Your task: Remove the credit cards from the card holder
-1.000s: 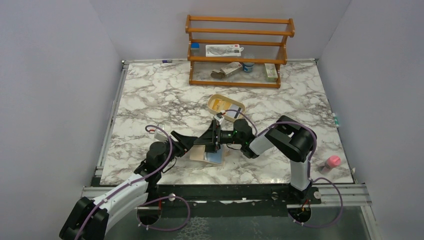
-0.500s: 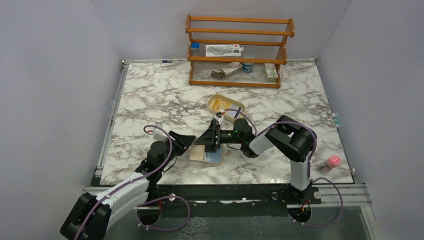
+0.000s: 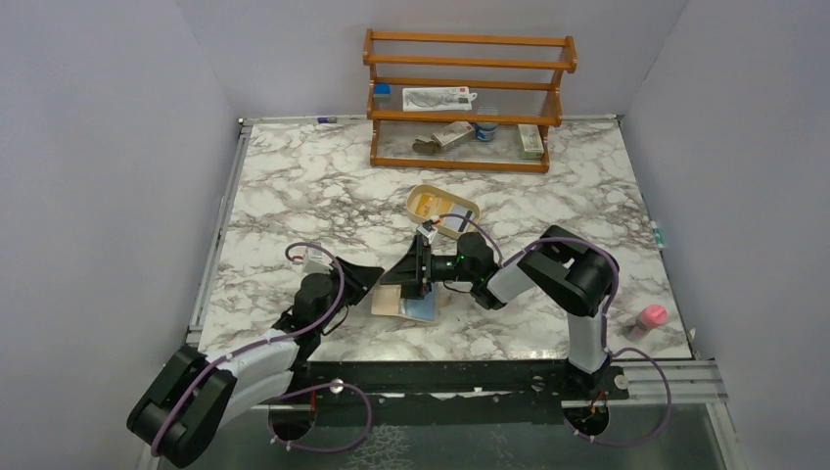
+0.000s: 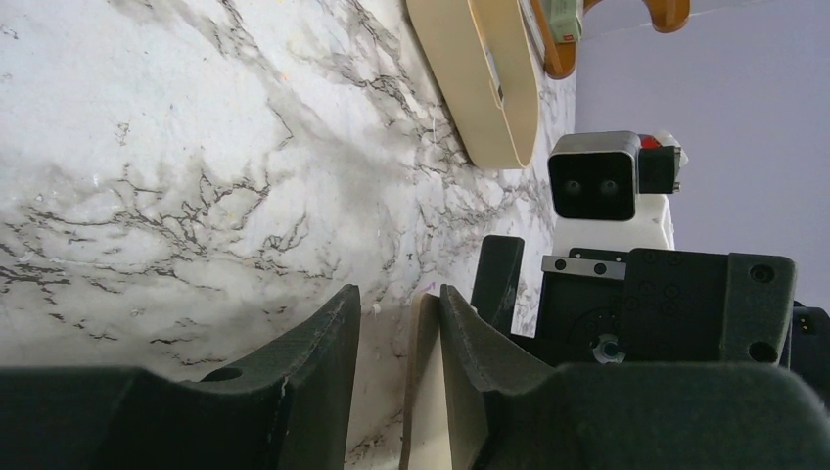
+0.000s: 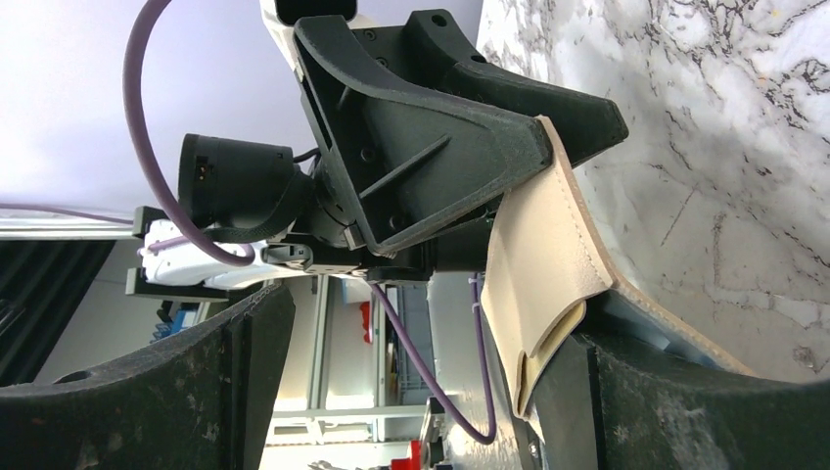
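**Closing in on the tan flap**

Compared with a second ago: finds the left gripper (image 4: 398,313) with its jaws much closer together, and the low part of the left arm swung in nearer the table. Finds the right gripper (image 5: 431,333), the card holder (image 3: 393,302) and everything else in the same spots as before.

Looks at the left jaws now: partway shut, set on both sides of the card holder's lifted tan flap. Sees one finger (image 4: 470,352) right against the flap, and a thin gap between the flap and the other finger. Not squeezed tight yet, so not a real grip.

Looks at the right jaws next: spread very wide and gripping nothing. Sees one finger (image 5: 685,411) down at the fold of the card holder, touching it by the light blue inside panel. Sees the other finger off in the air.

Finds the card holder lying open on the marble table (image 3: 294,186), close to the near edge and right between the two grippers. Has its tan flap tipped up and its blue panel flat.

Finds the credit cards (image 3: 425,203) already out, in the oval tan tray (image 3: 438,187) a little farther back. Makes out a yellow-orange one clearly, and a pale one with a dark band less clearly. Sees a wooden rack (image 3: 470,39) well behind the tray, by the back wall.
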